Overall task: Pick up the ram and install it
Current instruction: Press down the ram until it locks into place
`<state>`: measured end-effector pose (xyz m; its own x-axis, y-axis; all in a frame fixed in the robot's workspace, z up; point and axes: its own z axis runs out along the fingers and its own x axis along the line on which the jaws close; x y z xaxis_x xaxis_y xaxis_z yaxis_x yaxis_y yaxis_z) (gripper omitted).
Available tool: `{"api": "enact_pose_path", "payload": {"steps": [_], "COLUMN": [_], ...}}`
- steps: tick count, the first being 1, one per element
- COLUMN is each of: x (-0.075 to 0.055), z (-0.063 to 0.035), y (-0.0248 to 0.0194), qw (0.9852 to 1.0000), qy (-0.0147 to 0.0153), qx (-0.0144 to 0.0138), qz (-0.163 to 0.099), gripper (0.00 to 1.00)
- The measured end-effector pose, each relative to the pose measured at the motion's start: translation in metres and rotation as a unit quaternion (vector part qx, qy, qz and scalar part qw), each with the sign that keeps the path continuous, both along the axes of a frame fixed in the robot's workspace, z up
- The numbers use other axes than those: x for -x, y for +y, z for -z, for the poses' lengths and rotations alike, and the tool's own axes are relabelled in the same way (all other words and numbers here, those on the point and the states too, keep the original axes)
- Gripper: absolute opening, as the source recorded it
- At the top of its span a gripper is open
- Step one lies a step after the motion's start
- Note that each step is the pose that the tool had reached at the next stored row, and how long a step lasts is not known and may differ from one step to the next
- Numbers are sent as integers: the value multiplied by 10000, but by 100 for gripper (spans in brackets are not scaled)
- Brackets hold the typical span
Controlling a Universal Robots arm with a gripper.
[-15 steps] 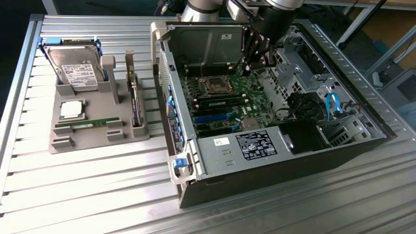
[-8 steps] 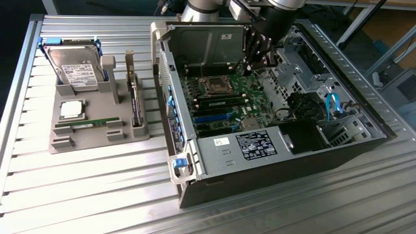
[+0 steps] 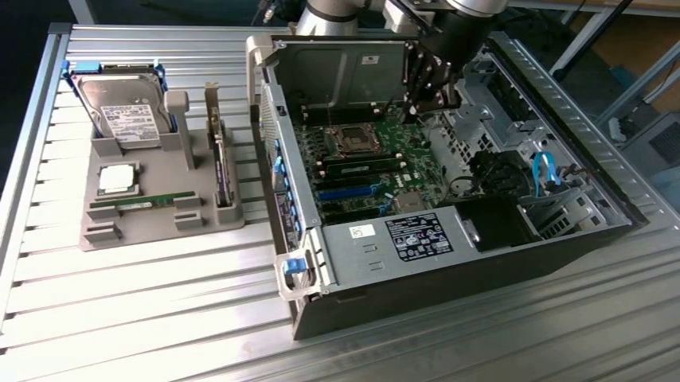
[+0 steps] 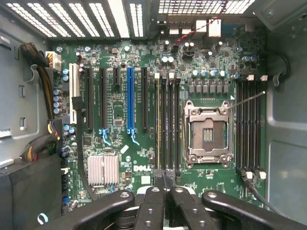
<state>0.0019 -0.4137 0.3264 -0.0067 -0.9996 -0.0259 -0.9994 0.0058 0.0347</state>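
Observation:
The ram (image 3: pixel 143 203), a thin green stick, lies flat in a groove of the grey tray (image 3: pixel 159 231) on the exterior view's left. My gripper (image 3: pixel 434 110) hangs inside the open computer case (image 3: pixel 467 263), far from the ram and well above the motherboard (image 3: pixel 372 155). In the wrist view the gripper (image 4: pixel 163 181) is shut, with nothing visible between its black fingers (image 4: pixel 153 201). The tips sit over one end of the black memory slots (image 4: pixel 168 120) beside the bare CPU socket (image 4: pixel 207 132). A thin yellowish edge runs along one slot (image 4: pixel 157 120); I cannot tell if it is a module.
The tray also holds a hard drive (image 3: pixel 127 107) standing upright, a silver CPU chip (image 3: pixel 117 179) and a dark expansion card (image 3: pixel 221 167) on edge. The case walls and a raised drive cage (image 3: pixel 345 76) close in around the gripper. More memory slots (image 4: pixel 249 124) flank the socket's other side.

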Motion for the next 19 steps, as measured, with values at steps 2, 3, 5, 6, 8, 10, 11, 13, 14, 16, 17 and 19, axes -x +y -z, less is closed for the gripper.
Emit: {"api": "enact_pose_path", "payload": {"steps": [2, 3, 5, 6, 8, 10, 11, 13, 14, 16, 17, 19], "x": [-21, -31, -84, -105, -138, -152, -158, -174, -184, -190, -190, -190], "z": [0, 0, 0, -1, -1, -1, -1, -1, -1, -2, -1, -2], "y": [0, 0, 0, 0, 0, 0, 0, 0, 0, 0, 0, 0], "qw": [10000, 10000, 10000, 10000, 10000, 10000, 10000, 10000, 10000, 10000, 10000, 10000], "qy": [6, 10, 28, 36, 47, 51, 53, 57, 59, 60, 60, 60], "qx": [0, 0, -1, 0, 0, 0, 0, -1, -1, 0, 0, 0], "qz": [0, 0, 0, 0, 0, 0, 0, 0, 0, 0, 0, 0], "gripper": [10, 10, 10, 10, 10, 10, 10, 10, 10, 10, 10, 10]}}
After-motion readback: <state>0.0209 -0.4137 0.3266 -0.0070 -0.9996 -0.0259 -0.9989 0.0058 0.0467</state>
